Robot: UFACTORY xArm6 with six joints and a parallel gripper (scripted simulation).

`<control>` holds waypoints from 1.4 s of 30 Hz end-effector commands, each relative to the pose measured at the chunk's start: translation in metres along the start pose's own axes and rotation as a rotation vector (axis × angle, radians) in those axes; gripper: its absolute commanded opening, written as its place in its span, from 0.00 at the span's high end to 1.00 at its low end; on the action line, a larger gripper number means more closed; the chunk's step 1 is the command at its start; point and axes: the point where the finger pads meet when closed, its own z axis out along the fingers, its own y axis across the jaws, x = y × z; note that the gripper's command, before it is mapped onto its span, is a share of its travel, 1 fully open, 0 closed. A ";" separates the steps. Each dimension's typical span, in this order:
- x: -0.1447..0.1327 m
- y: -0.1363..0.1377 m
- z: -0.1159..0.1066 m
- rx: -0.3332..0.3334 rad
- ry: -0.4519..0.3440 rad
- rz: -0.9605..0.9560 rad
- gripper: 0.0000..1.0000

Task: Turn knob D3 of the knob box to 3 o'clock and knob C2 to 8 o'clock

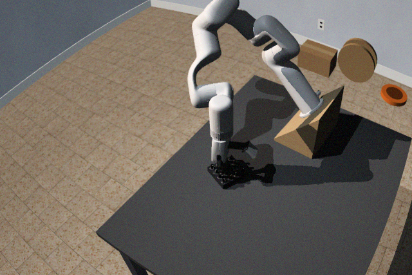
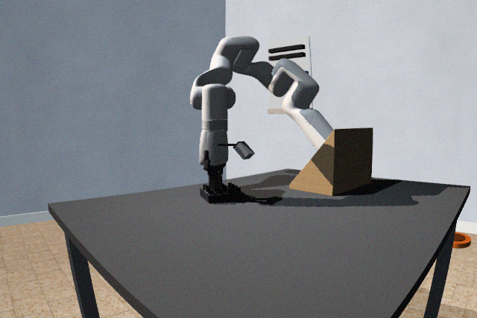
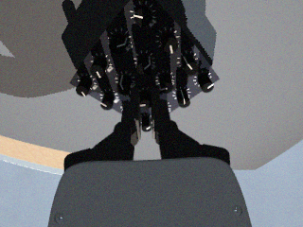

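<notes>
The black knob box [image 1: 223,184] [image 2: 223,197] [image 3: 214,77] stands on the table under the arm, one corner toward the bottom of the wrist view. My gripper [image 2: 215,187] [image 3: 145,98] points straight down and its fingers are shut on an inner knob, C2 by its place in the grid. Only a short piece of C2's white line [image 3: 144,105] shows between the fingertips. Knob D3 [image 3: 184,98] stands free to the right of the fingers, its line toward the bottom of the wrist view. D2 and other knobs beside the fingers are partly hidden. Printed names are not legible.
Neighbouring knobs stand close around the fingers, with corner knob D1 [image 3: 147,124] between the finger links in the wrist view. The dark table [image 1: 252,225] [image 2: 246,245] bears the wooden wedge [image 1: 300,138] [image 2: 352,160] under the arm's base. A small camera block [image 2: 244,150] sticks out from the wrist.
</notes>
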 end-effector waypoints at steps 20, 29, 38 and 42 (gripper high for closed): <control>-0.001 0.001 -0.001 -0.002 0.004 -0.482 0.92; -0.001 0.001 -0.001 -0.002 0.004 -0.648 0.92; -0.001 0.001 -0.001 -0.002 0.004 -0.738 0.92; -0.001 0.001 -0.001 -0.002 0.004 -0.774 0.92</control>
